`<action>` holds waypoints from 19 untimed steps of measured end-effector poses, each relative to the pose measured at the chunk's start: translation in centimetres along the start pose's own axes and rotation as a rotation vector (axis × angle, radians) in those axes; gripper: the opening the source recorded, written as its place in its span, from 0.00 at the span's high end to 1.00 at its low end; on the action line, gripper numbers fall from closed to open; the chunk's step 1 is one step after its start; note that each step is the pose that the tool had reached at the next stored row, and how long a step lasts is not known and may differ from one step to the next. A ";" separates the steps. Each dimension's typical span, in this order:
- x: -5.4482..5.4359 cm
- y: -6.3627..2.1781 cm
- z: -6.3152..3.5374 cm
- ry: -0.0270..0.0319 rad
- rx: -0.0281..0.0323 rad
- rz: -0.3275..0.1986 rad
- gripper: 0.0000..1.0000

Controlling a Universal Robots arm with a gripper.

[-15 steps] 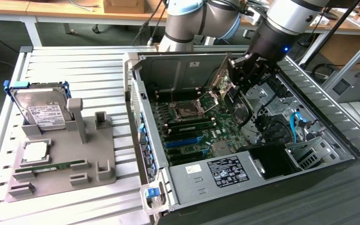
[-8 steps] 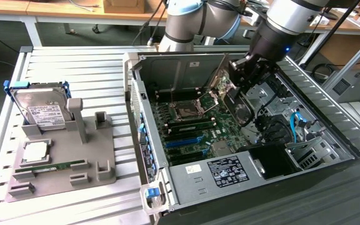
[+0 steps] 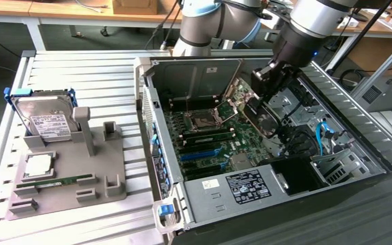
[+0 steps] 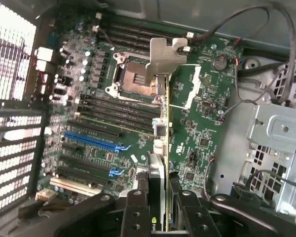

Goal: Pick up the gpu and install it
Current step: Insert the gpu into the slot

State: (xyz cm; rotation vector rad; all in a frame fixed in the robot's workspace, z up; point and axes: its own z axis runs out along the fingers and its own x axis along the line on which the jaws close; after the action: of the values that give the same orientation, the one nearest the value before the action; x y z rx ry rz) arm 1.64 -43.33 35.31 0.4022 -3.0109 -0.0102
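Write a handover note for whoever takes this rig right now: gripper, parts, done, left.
The gripper has its jaws shut on the gpu, held edge-on.
The gpu is above the motherboard inside the open case, apparently not in any slot.
On the grey stand at the exterior view's left: hard drive, memory stick.
Done: gpu picked up.
Left: installing it.

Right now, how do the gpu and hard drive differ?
The gpu is a thin dark card; the hard drive is a boxy silver block with a white label. The gripper holds the gpu over the open case; the hard drive stands in the grey stand outside it. Neither is installed.
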 end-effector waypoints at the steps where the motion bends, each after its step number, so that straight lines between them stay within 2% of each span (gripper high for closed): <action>1: 0.0 0.00 0.01 0.0006 0.0031 -0.035 0.73; 2: 0.0 0.00 0.01 0.0006 0.0039 -0.060 0.73; 3: 0.0 0.00 0.02 -0.0003 0.0012 -0.077 0.73; 5: 0.0 0.00 0.03 -0.0086 -0.0252 -0.103 0.73; 6: 0.0 0.00 0.03 -0.0148 -0.0463 -0.112 0.73; 8: 0.0 0.00 0.04 -0.0252 -0.0793 -0.130 0.73; 9: 0.0 0.00 0.04 -0.0263 -0.0841 -0.143 0.73; 12: 0.0 0.00 0.08 -0.0241 -0.0848 -0.206 0.73; 19: 0.0 0.00 0.18 -0.0142 -0.0733 -0.344 0.73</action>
State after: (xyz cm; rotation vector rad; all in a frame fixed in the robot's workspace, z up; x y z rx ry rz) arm 1.65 -43.33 35.13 0.9073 -2.9026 -0.1500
